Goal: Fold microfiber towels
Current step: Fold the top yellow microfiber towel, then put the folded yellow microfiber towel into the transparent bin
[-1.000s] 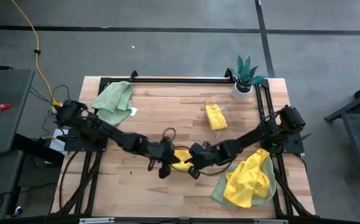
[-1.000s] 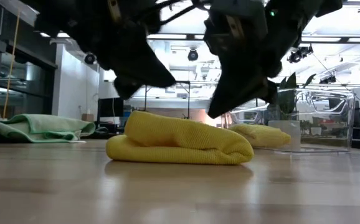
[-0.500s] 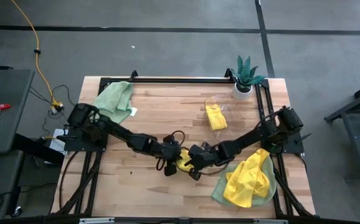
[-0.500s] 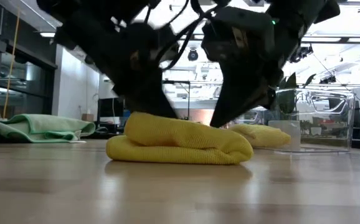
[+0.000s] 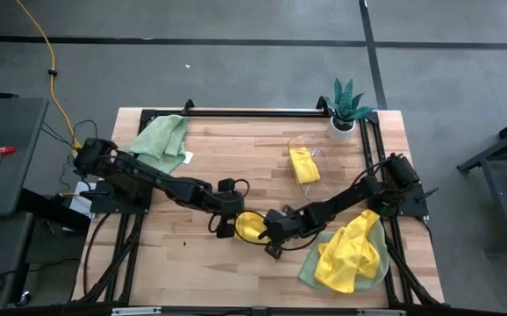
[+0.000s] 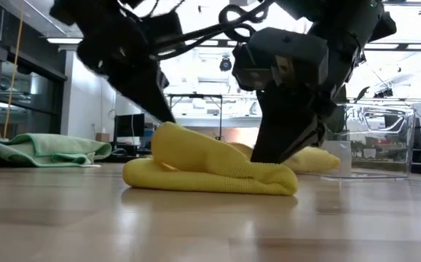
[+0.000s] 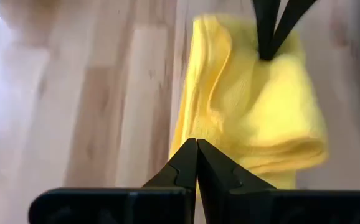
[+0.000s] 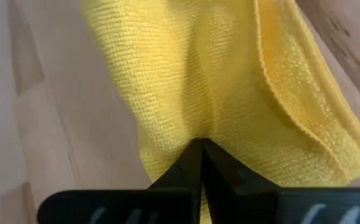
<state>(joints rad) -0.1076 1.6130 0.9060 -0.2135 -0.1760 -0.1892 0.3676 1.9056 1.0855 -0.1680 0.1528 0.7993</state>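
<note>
Yellow towel [image 5: 250, 226] between both closed tools

A plant [image 5: 348, 101] in a white pot is standing at the table's [image 5: 227, 149] far right corner. A clear box [image 6: 374, 138] is sitting on the table just left of and nearer than the plant. A yellow cable [image 5: 47, 70] is trailing across the grey floor [image 5: 236, 53] beyond the table's far left corner.

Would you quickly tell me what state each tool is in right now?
Left tool: closed, beside the folded yellow towel.
Right tool: closed, pressing on that towel.
</note>
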